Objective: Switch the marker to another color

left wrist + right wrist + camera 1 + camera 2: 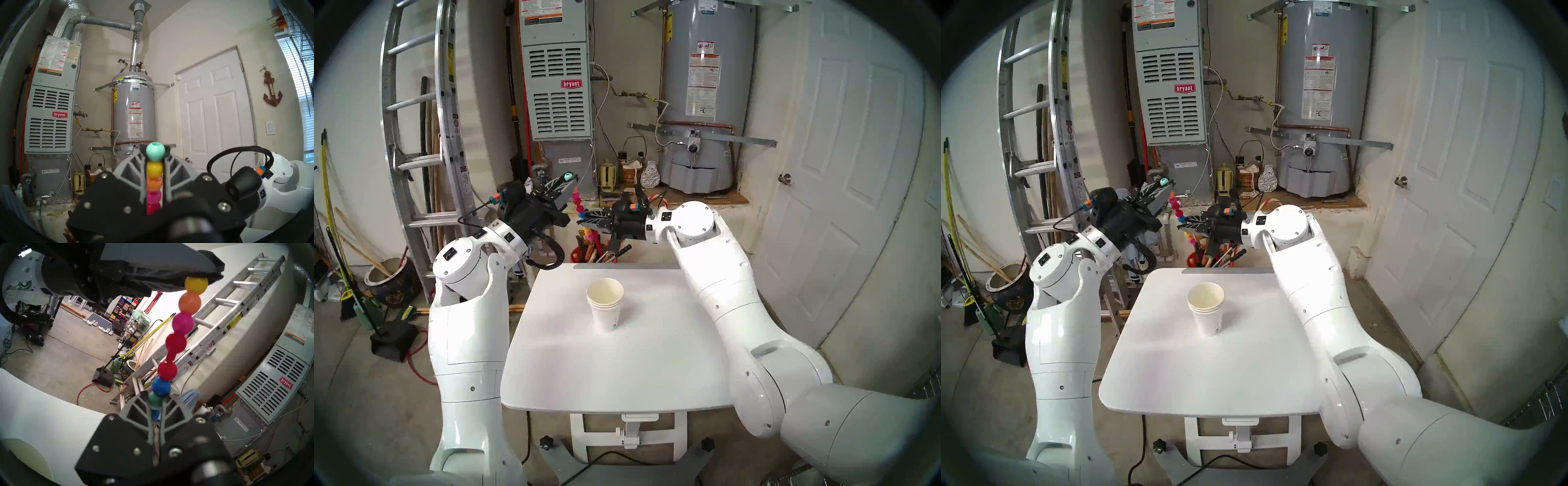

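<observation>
The marker is a slim stick of coloured bead-like segments, held in the air beyond the table's far edge. My left gripper is shut on its upper end. In the left wrist view the teal, yellow, orange and pink segments sit between its fingers. My right gripper is shut partway down it, on the teal and blue segments. In the right wrist view a narrow red neck shows between two red segments of the marker.
A stack of white paper cups stands mid-table on the white table. A bucket of tools stands past the far edge, below the grippers. A ladder, a furnace and a water heater stand behind.
</observation>
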